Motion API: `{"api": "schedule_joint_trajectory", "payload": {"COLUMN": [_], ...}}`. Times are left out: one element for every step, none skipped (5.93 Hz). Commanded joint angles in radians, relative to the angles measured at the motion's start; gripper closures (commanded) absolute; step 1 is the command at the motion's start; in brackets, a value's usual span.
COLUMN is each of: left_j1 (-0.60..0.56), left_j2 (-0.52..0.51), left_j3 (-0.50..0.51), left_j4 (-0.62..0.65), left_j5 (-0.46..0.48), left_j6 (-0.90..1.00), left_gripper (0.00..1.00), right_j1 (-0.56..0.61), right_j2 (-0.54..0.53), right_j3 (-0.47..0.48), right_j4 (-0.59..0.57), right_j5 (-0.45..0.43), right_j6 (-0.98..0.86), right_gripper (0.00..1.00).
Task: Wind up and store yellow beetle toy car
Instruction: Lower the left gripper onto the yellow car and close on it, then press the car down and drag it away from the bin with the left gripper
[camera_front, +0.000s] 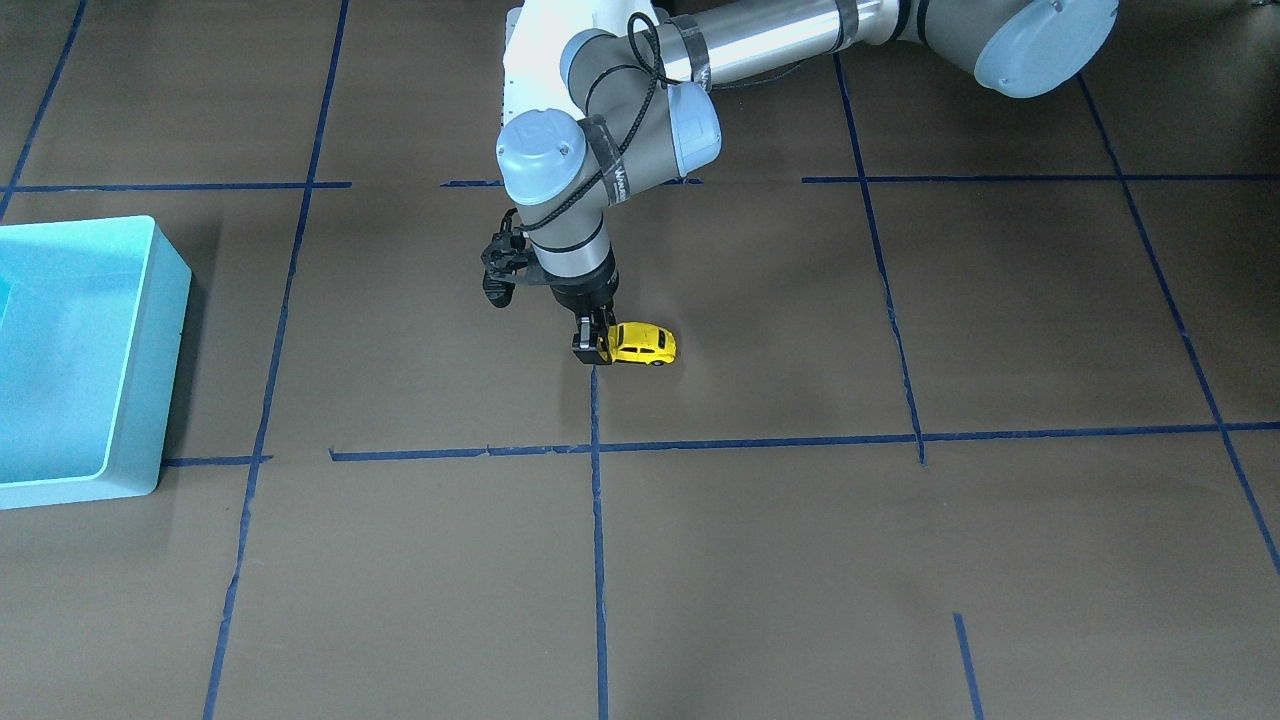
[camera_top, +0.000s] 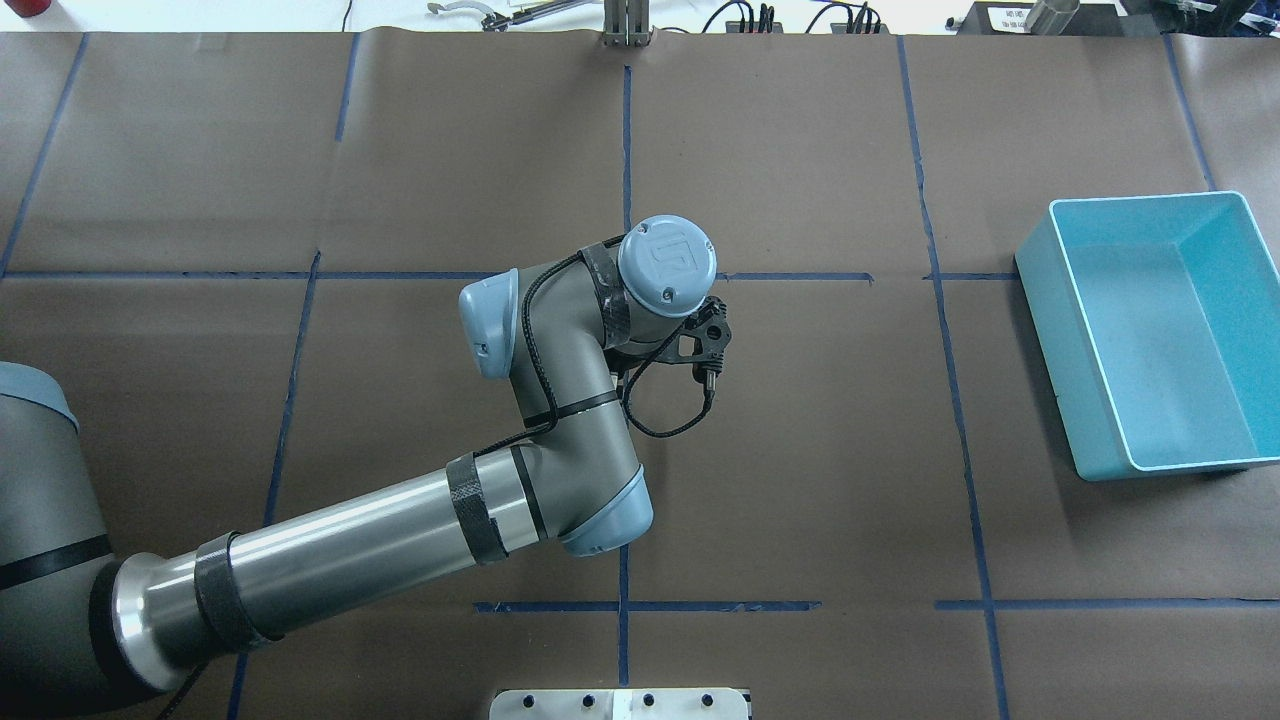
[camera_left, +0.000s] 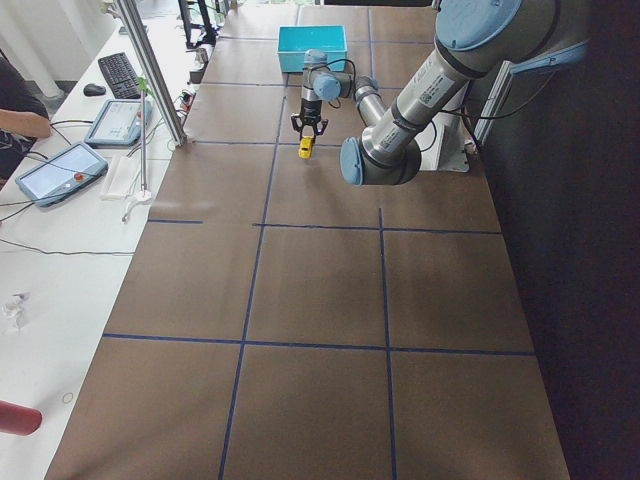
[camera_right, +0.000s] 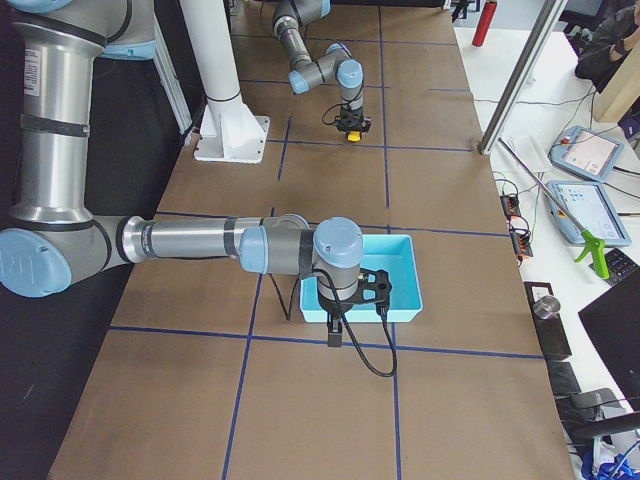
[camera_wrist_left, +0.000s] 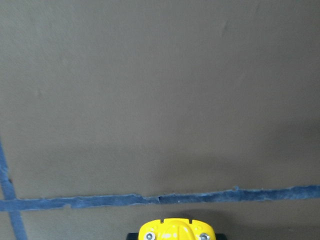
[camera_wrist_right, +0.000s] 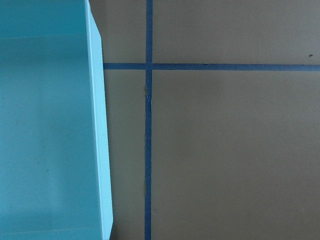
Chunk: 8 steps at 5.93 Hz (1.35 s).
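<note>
From the facing camera, the left arm (camera_front: 700, 50) reaches to about the middle of the table (camera_front: 900, 560). The left gripper (camera_front: 592, 345) points down, its fingers clamped on one end of the toy car (camera_front: 645, 343). The car sticks out sideways from the fingers, near a crossing of blue tape lines (camera_front: 760, 442). Whether its wheels touch the table cannot be told. The turquoise bin (camera_front: 172, 380) stands well apart, at the table's end on the robot's right.

In the overhead view the left arm's wrist covers both gripper and car. The bin (camera_top: 1150, 340) sits close to the table's right end.

From the left end of the table, the car (camera_left: 305, 150) is a yellow spot under the gripper. The bin (camera_left: 312, 45) lies beyond it.

From the right end, the right arm (camera_right: 180, 240) stretches out low. The right gripper (camera_right: 335, 335) hangs at the bin's near wall, and whether it is open or closed cannot be told.

The left wrist camera catches the car's yellow end (camera_wrist_left: 176, 231) at the bottom edge, with a tape line crossing the brown table above it.

The right wrist camera shows the bin's wall (camera_wrist_right: 100, 150) just beside a tape crossing.
</note>
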Motion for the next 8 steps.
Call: {"api": "schedule_joint_trajectory", "payload": {"left_j1": [-0.001, -0.002, -0.001, -0.002, -0.001, -0.001, -0.002, -0.002], "left_j2": [-0.006, -0.007, -0.025, -0.042, -0.042, -0.041, -0.039, -0.035], "left_j3": [-0.015, -0.009, 0.053, 0.098, 0.104, 0.106, 0.111, 0.118], "left_j4": [-0.089, -0.163, -0.258, -0.318, -0.318, -0.317, -0.317, -0.323], "left_j5": [-0.033, -0.047, -0.075, -0.101, -0.104, -0.104, -0.107, -0.127], "left_j6": [-0.096, -0.103, -0.149, -0.179, -0.178, -0.174, -0.172, -0.172], "left_gripper": [0.78, 0.78, 0.78, 0.78, 0.78, 0.78, 0.78, 0.78], "right_j1": [0.0, 0.0, 0.0, 0.0, 0.0, 0.0, 0.0, 0.0], "right_j2": [0.0, 0.0, 0.0, 0.0, 0.0, 0.0, 0.0, 0.0], "right_j3": [0.0, 0.0, 0.0, 0.0, 0.0, 0.0, 0.0, 0.0], "right_j4": [0.0, 0.0, 0.0, 0.0, 0.0, 0.0, 0.0, 0.0], "right_j5": [0.0, 0.0, 0.0, 0.0, 0.0, 0.0, 0.0, 0.0], "right_j6": [0.0, 0.0, 0.0, 0.0, 0.0, 0.0, 0.0, 0.0], "right_gripper": [0.0, 0.0, 0.0, 0.0, 0.0, 0.0, 0.0, 0.0]}}
